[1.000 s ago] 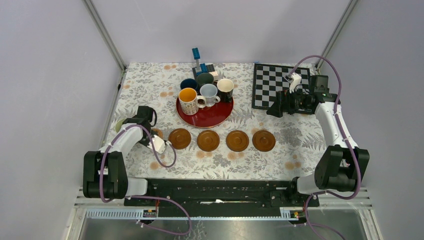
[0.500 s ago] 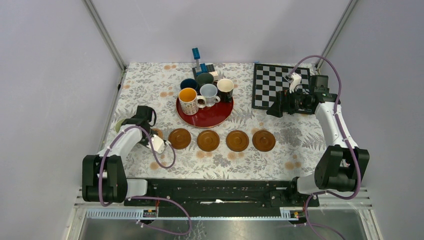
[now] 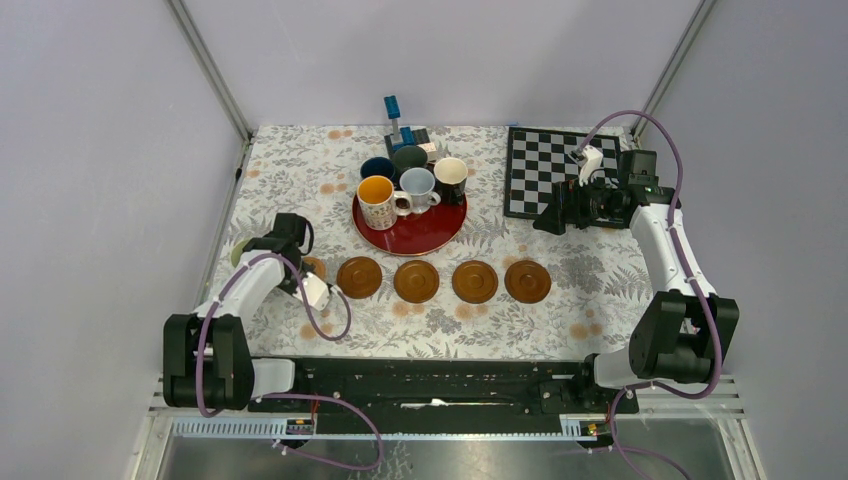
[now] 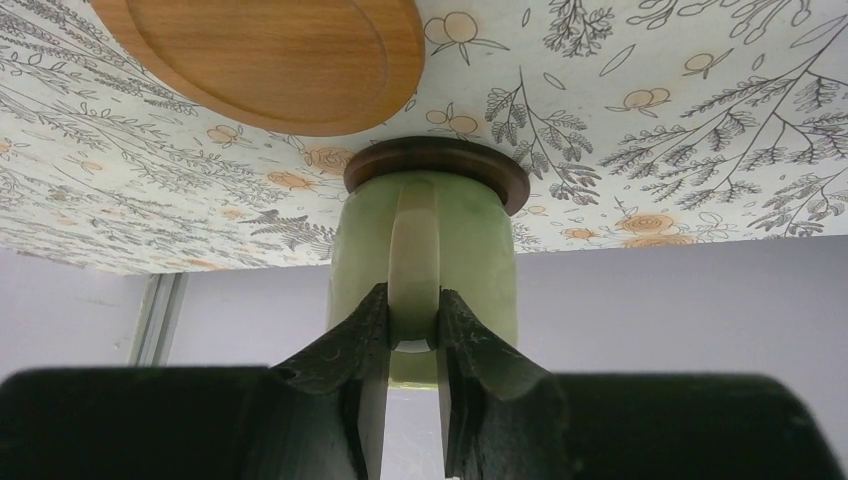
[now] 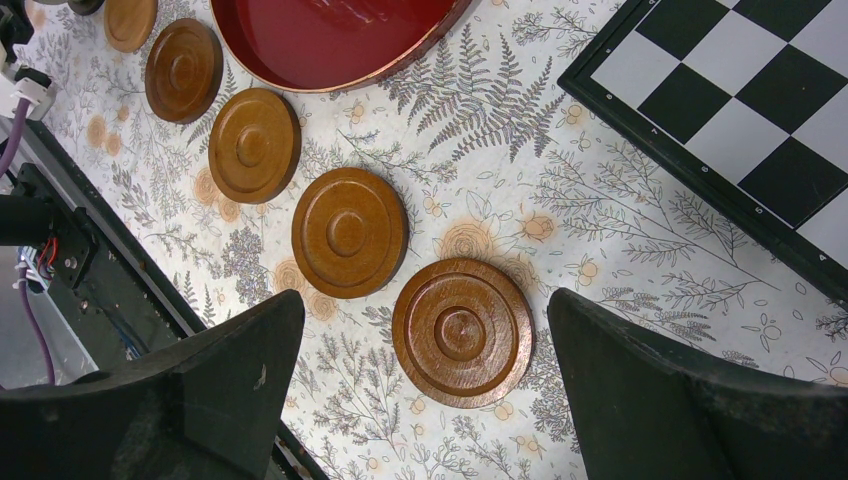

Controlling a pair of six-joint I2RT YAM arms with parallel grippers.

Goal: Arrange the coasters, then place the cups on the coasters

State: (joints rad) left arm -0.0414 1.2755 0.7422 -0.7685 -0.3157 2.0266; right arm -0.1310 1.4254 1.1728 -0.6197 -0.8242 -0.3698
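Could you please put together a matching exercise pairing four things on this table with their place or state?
Things:
1. green mug
2. tray
3. chessboard
4. right gripper

Places or states:
A. open, holding nothing
B. at the table's far right
C. carries five mugs
D. on a coaster, handle pinched by the left gripper

Pairs: 1-D, 2-C, 3-B, 4-A

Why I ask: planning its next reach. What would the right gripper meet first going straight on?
Probably the row's rightmost coaster: it lies between the fingers of the open right gripper in its wrist view, nothing in between. Depth is unclear.
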